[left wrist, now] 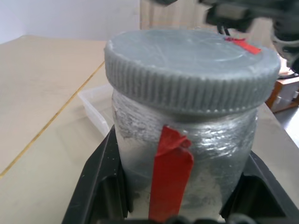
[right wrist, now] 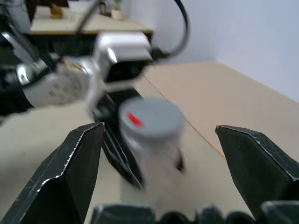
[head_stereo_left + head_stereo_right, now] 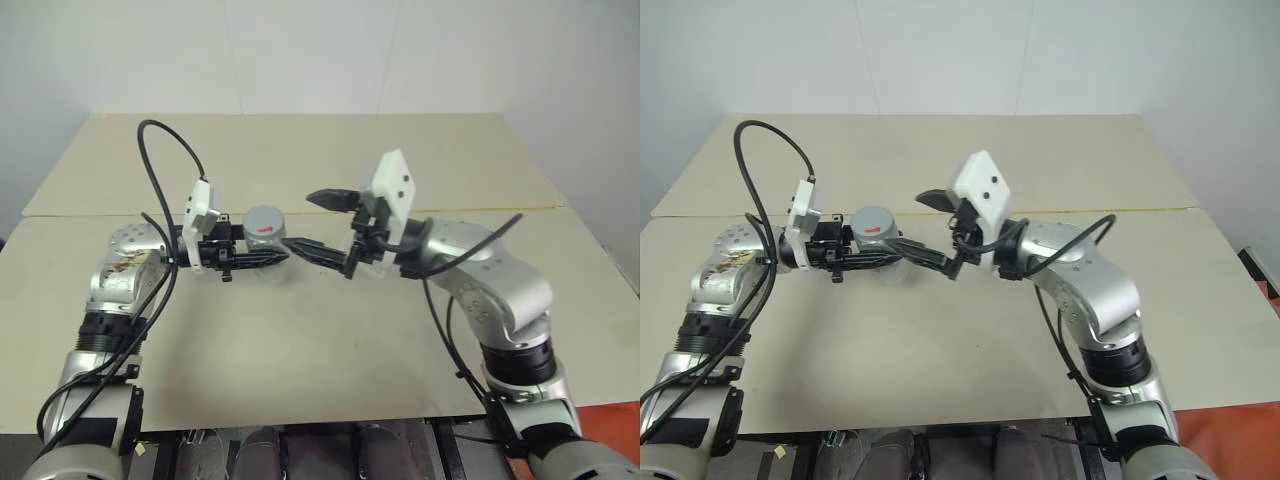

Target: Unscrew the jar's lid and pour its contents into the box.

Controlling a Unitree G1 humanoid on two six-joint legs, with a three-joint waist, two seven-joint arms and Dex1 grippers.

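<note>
The jar (image 1: 187, 154), a silver-grey cylinder with a vertical red stripe, stands upright above the table with my left gripper (image 3: 268, 256) shut on its body. Its ribbed grey lid (image 1: 191, 60), marked red on top, sits on the jar. The contents are hidden inside. My right gripper (image 3: 296, 219) hangs open just to the right of the lid (image 3: 265, 225), level with it and apart from it. Its two fingers (image 2: 70, 163) frame the jar (image 2: 149, 140) from a short way off. The box (image 1: 96, 109), a clear plastic tray, lies on the table to the right of the jar.
Two beige tables (image 3: 330, 340) meet along a seam (image 3: 500, 210) that runs across the middle. A black cable (image 3: 160, 170) loops above my left arm. A white wall stands behind the far table edge.
</note>
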